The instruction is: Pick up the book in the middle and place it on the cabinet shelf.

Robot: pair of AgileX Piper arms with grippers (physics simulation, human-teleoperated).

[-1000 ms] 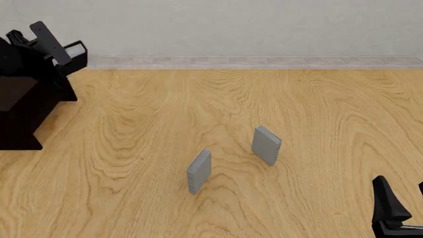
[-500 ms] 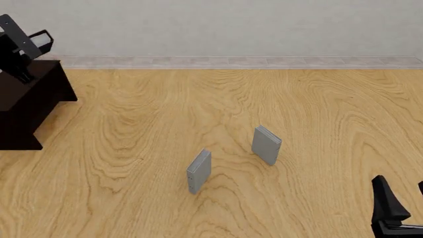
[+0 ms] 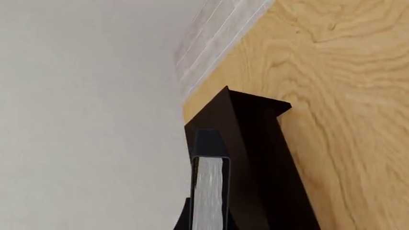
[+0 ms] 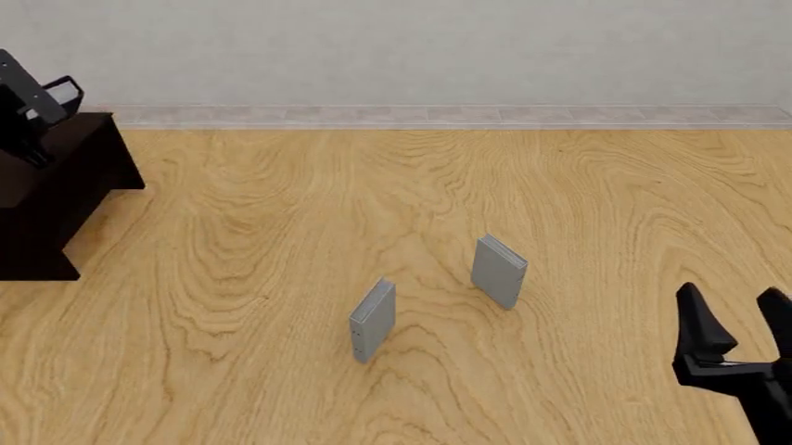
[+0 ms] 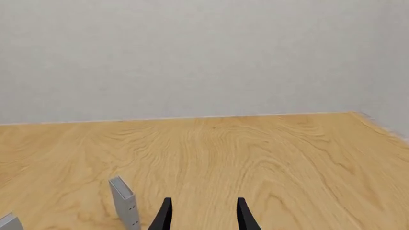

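The black book with white page edges is at the far left edge of the front view, held in the air above the flat top of the dark cabinet. My left gripper is shut on it and is partly cut off by the frame. In the left wrist view the book shows edge-on, with the cabinet beyond it against the wall. My right gripper is open and empty at the near right; its fingers also show in the right wrist view.
Two small grey books stand upright on the wooden table, one near the middle and one a little farther and to the right. The right wrist view shows one and the corner of the other. A pale wall bounds the table's far edge.
My left gripper has carried the book leftward over the cabinet, now half out of the front view. My right gripper has risen and shifted slightly left.
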